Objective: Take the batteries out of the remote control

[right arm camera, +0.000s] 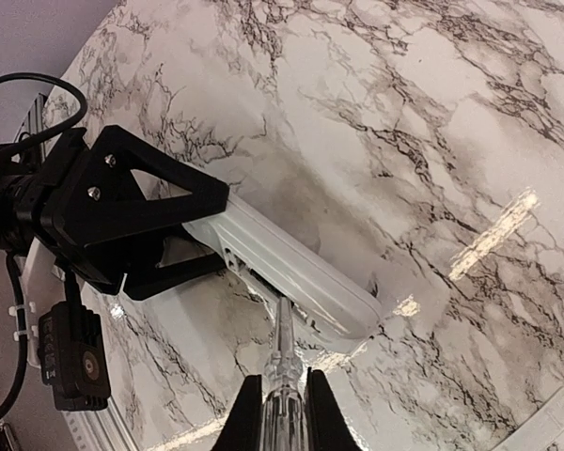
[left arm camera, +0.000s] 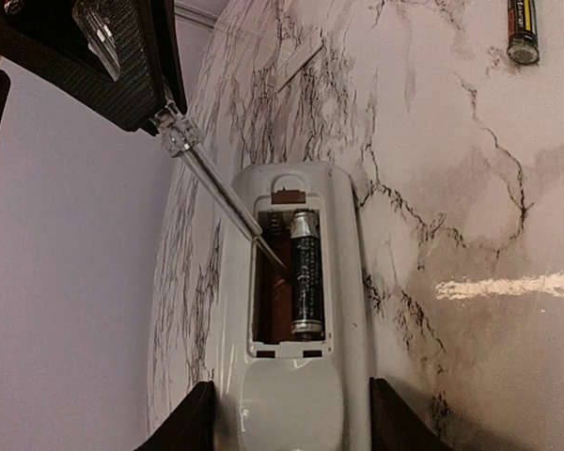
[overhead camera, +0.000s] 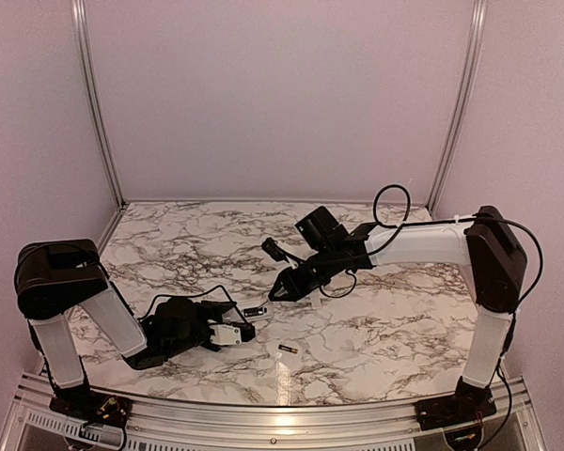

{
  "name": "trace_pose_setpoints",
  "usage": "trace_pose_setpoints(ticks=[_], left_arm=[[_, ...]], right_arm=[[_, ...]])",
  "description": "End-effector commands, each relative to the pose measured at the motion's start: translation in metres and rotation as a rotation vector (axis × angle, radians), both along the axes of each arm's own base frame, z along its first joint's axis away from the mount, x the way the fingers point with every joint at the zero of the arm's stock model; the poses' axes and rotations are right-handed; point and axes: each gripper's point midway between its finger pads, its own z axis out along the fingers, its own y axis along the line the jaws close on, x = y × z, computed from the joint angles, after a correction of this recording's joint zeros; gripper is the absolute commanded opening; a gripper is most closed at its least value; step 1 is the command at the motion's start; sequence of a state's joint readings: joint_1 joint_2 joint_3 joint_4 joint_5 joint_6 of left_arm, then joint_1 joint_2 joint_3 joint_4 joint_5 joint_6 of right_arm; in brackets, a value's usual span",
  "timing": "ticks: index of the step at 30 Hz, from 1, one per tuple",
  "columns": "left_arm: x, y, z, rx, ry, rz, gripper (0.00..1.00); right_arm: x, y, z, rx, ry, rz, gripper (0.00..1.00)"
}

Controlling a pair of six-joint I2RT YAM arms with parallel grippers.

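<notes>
No word, brand or number is being shown clearly enough to be read. Fine pale print is being carried on the dark wrapper of the seated battery (left arm camera: pixel 305 277), which is lying in the recess of the remote control (left arm camera: pixel 291 413), but in the left wrist view it is being blurred past reading. Yellow and red markings are being shown on the loose battery (left arm camera: pixel 523 28), 1 of 2, lying on the bench (left arm camera: pixel 470 188) at the top edge of that view; no letters are being made out there. In the other 2 views nothing lettered is being resolved.
</notes>
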State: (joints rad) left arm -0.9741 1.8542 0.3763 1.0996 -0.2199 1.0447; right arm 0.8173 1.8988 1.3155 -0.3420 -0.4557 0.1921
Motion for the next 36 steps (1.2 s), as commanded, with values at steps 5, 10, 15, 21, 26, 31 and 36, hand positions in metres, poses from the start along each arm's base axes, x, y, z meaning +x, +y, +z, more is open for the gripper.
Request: trace_pose_setpoints(ticks=[5, 10, 15, 21, 26, 31, 36], left_arm=[[-0.002, -0.017, 0.026, -0.070, -0.082, -0.048, 0.00], [-0.009, -0.020, 0.025, -0.073, -0.066, -0.093, 0.00], [-0.013, -0.023, 0.024, -0.075, -0.052, -0.115, 0.00], [-0.014, -0.023, 0.023, -0.076, -0.046, -0.117, 0.00], [-0.012, -0.024, 0.022, -0.077, -0.042, -0.112, 0.00], [-0.012, -0.024, 0.024, -0.083, -0.042, -0.111, 0.00], [-0.013, -0.024, 0.025, -0.087, -0.040, -0.111, 0.00]], right_arm=[[0.011, -0.046, -0.034, -0.189, 0.023, -0.079, 0.00], [0.008, -0.037, -0.047, -0.169, 0.062, -0.045, 0.00], [0.007, -0.016, -0.051, -0.095, 0.096, 0.009, 0.00], [0.011, -0.008, -0.052, -0.070, 0.097, 0.018, 0.00], [0.009, -0.014, -0.054, -0.084, 0.083, 0.008, 0.00], [0.010, -0.014, -0.050, -0.079, 0.070, 0.007, 0.00], [0.011, -0.014, -0.047, -0.079, 0.054, 0.004, 0.00]])
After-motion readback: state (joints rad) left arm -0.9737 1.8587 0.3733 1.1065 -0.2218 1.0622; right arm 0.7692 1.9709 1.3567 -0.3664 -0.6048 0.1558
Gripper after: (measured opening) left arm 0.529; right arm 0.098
